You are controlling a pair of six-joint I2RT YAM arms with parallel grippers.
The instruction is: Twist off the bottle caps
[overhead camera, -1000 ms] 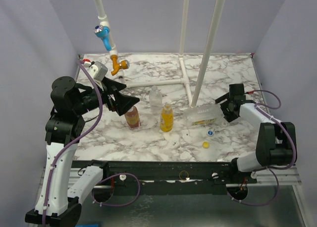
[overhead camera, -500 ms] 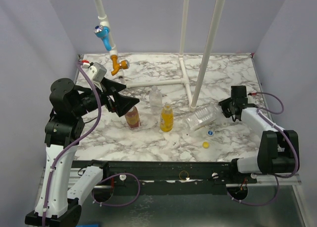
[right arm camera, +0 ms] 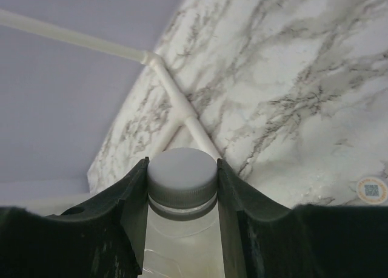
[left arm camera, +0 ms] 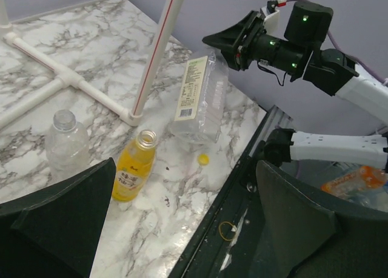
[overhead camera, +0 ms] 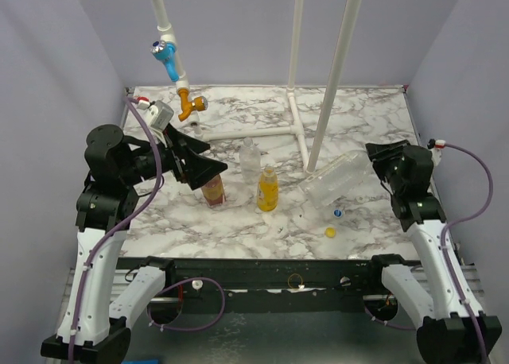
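The right hand [right arm camera: 182, 169] is pinched on the white cap [right arm camera: 182, 179] of the wide clear bottle [overhead camera: 334, 183], which is held tilted, base toward the counter [overhead camera: 374, 110]. Its thin wall is judged light and crushable; the stiff cap is the surer hold. The left hand [overhead camera: 215, 157] is spread.

Four bottles are in view: one brown bottle [overhead camera: 212, 189], one yellow-orange bottle [overhead camera: 268, 191], one slim clear bottle [overhead camera: 250, 156] and one wider clear bottle [overhead camera: 334, 183]. Three caps show: one yellow cap [overhead camera: 330, 232], one blue-and-white cap [overhead camera: 338, 214] and one white cap [right arm camera: 182, 172].
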